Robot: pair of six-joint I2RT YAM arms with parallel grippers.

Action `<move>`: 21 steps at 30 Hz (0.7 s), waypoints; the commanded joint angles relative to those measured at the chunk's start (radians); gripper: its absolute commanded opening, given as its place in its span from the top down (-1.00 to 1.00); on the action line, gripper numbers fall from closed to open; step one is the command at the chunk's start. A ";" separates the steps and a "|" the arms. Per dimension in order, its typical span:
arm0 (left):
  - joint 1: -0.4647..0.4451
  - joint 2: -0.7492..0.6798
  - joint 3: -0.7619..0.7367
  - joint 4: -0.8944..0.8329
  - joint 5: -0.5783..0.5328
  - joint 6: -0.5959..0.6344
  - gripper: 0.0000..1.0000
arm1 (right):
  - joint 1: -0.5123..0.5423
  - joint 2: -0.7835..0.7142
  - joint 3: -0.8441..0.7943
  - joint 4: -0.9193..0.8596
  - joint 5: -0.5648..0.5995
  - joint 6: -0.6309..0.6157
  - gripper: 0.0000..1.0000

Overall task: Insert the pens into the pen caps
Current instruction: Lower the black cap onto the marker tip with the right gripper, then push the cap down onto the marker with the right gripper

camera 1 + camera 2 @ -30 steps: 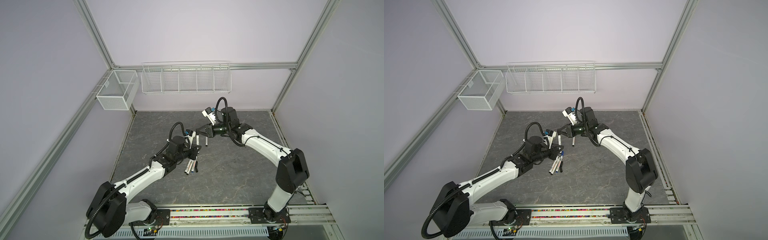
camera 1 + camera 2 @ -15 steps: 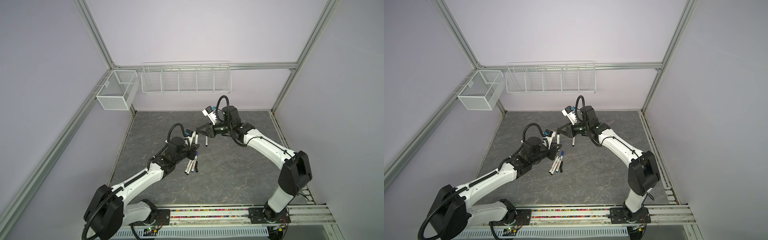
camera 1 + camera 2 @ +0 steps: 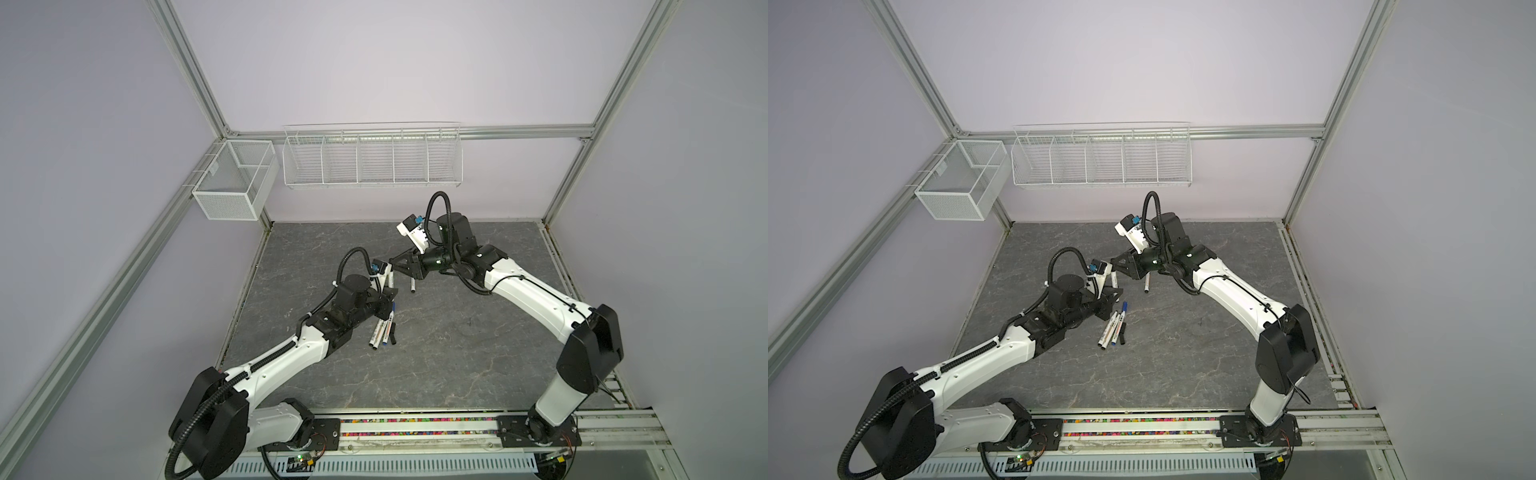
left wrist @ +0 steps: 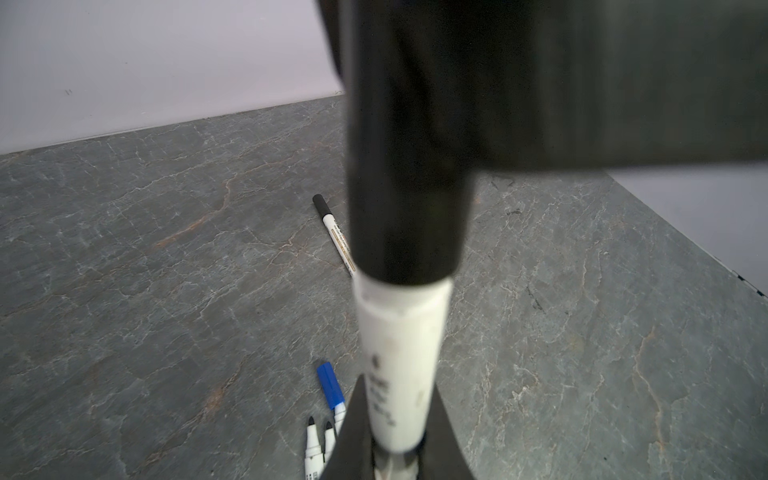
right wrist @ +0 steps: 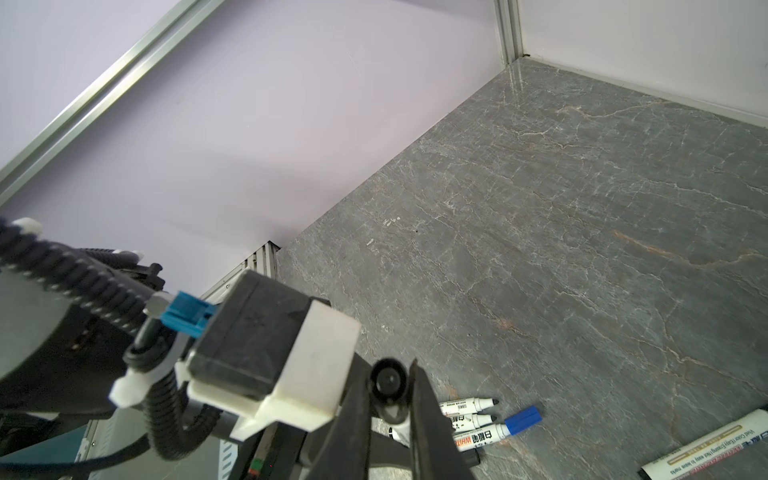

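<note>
The pen (image 4: 401, 332) is light, hard and smooth, so it can slip. The left gripper (image 4: 397, 388) is clamped on its white body, up above the table (image 3: 457, 353), and that looks like a good place to hold it. The black cap (image 4: 407, 208) sits on the pen's top end with the right gripper (image 5: 390, 376) around it, but I cannot tell if it pinches, and the cap hides the tip, so I cannot see if it is pushed fully on.
</note>
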 commanded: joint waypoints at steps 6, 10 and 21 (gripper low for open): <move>0.017 -0.019 0.011 0.149 -0.061 0.020 1.00 | 0.018 -0.040 -0.021 -0.166 0.029 -0.011 0.36; 0.016 -0.026 -0.005 0.158 -0.053 0.024 1.00 | -0.009 -0.072 -0.044 -0.124 0.056 0.013 0.25; 0.011 -0.036 -0.057 0.120 0.025 0.065 1.00 | -0.031 -0.147 -0.040 -0.045 0.092 0.030 0.21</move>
